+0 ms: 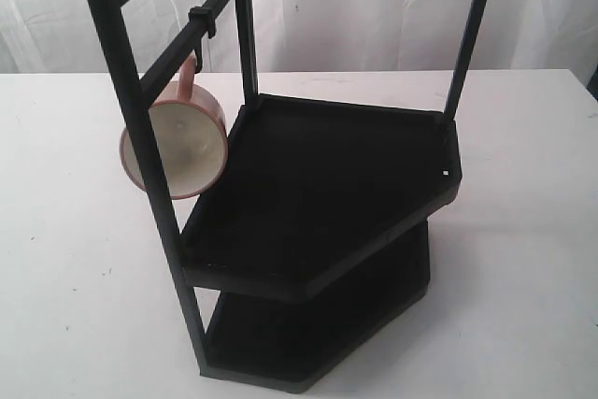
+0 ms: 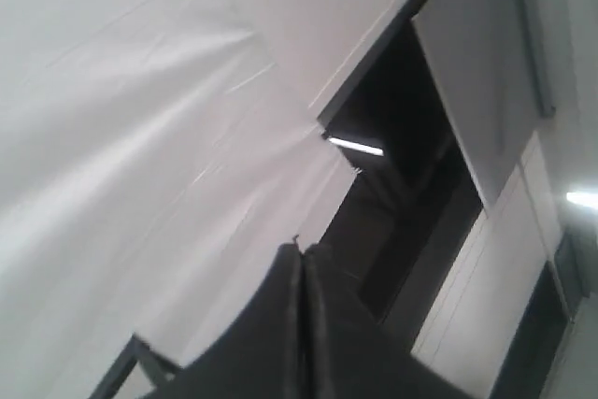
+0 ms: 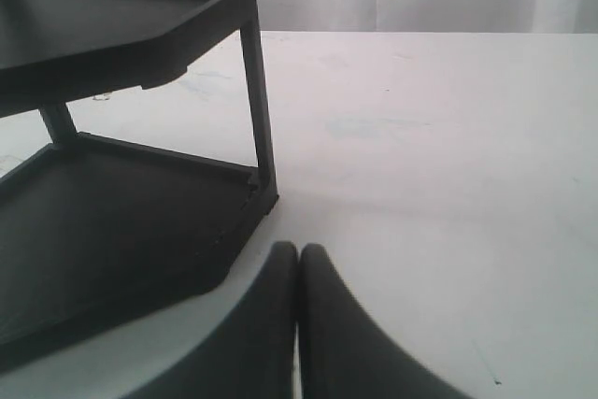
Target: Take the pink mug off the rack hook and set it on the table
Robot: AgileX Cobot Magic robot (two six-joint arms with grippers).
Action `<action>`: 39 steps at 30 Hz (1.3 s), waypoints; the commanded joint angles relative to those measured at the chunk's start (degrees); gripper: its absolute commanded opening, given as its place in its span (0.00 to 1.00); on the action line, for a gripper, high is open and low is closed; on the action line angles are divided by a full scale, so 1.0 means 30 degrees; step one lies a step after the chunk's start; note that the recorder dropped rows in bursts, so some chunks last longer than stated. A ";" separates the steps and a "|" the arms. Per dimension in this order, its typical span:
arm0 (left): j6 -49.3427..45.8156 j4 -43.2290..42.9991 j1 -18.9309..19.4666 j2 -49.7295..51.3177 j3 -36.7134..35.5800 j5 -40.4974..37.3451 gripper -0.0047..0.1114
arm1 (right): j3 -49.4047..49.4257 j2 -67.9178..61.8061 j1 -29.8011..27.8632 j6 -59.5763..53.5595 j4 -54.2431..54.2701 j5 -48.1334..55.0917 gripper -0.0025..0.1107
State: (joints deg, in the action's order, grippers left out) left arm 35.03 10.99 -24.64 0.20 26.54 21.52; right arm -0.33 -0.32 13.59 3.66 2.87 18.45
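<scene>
The pink mug (image 1: 176, 140) hangs by its handle from the hook (image 1: 200, 36) on a bar of the black rack (image 1: 318, 184), its cream inside facing the exterior camera. A rack post crosses in front of it. The rack stands on the white table (image 1: 65, 259). Neither gripper shows in the exterior view. My left gripper (image 2: 304, 251) is shut with nothing in it and points up at curtain and ceiling. My right gripper (image 3: 298, 251) is shut and empty, low over the table (image 3: 430, 156) near the rack's lower tray (image 3: 121, 221).
A white curtain (image 1: 374, 25) hangs behind the table. The rack's upper tray (image 3: 103, 25) and a post (image 3: 257, 91) stand close to my right gripper. A dark ceiling opening with a lamp (image 2: 355, 146) shows in the left wrist view.
</scene>
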 commanded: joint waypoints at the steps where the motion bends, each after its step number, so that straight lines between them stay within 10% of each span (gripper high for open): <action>1: 0.0025 -0.5023 0.0064 0.0851 0.3023 -0.1630 0.04 | 0.0110 0.0105 -0.0146 0.0032 0.0041 -0.0162 0.02; 7: -0.0580 -0.8833 0.0064 0.3001 0.7144 -0.8822 0.04 | 0.0110 0.0105 -0.0146 0.0031 0.0080 -0.0162 0.02; 18: -1.1094 -0.8807 0.0064 0.7394 1.2168 -2.0125 0.04 | 0.0110 0.0105 -0.0146 0.0031 0.0046 -0.0162 0.02; 24: -1.0568 -0.9527 0.0064 0.9822 1.2383 -2.4140 0.04 | 0.0110 0.0105 -0.0146 0.0031 0.0046 -0.0162 0.02; 34: -0.8523 -0.7291 0.0064 1.2590 1.0019 -2.0442 0.74 | 0.0110 0.0105 -0.0146 0.0031 0.0046 -0.0162 0.02; 39: -0.8325 -0.5967 0.0064 1.3912 0.7633 -1.7011 0.75 | 0.0110 0.0105 -0.0146 0.0031 0.0046 -0.0162 0.02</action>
State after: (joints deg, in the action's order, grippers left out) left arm 8.69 -8.53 -24.64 40.18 52.69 -34.64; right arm -0.33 -0.32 13.59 3.66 2.87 18.45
